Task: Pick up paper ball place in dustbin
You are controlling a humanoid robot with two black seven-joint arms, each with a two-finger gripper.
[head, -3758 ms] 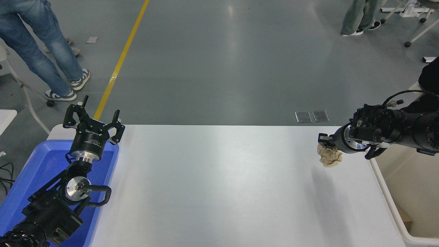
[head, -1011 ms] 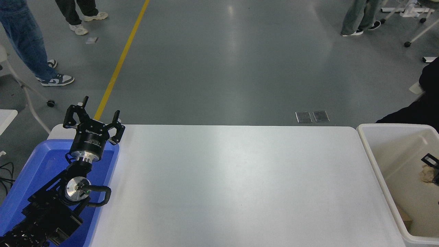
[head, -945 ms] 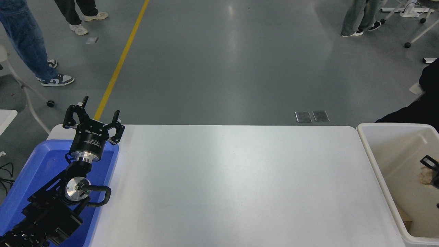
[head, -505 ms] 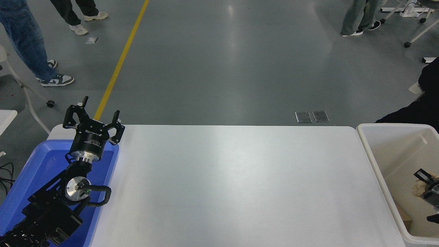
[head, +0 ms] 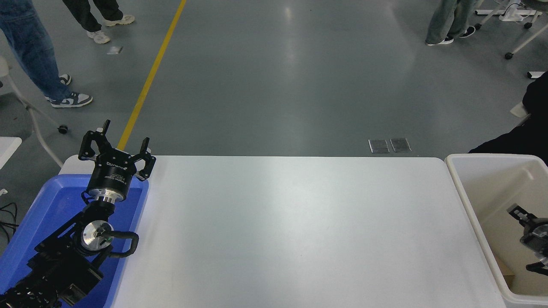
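The dustbin is a deep off-white plastic bin standing against the table's right end. My right gripper hangs inside it at the picture's right edge, partly cut off. Its two fingers stand apart and nothing shows between them. The paper ball is out of view. My left gripper is parked open at the lower left, over the far end of the blue tray.
The white table spans the middle of the view. A brown scrap lies at the bottom of the dustbin. People's legs stand on the grey floor at the far left and far right. A dark sleeve shows behind the bin.
The right gripper has moved right from over the table into the dustbin. The tan paper ball seen at its fingers half a second ago no longer shows. The left arm has not moved.
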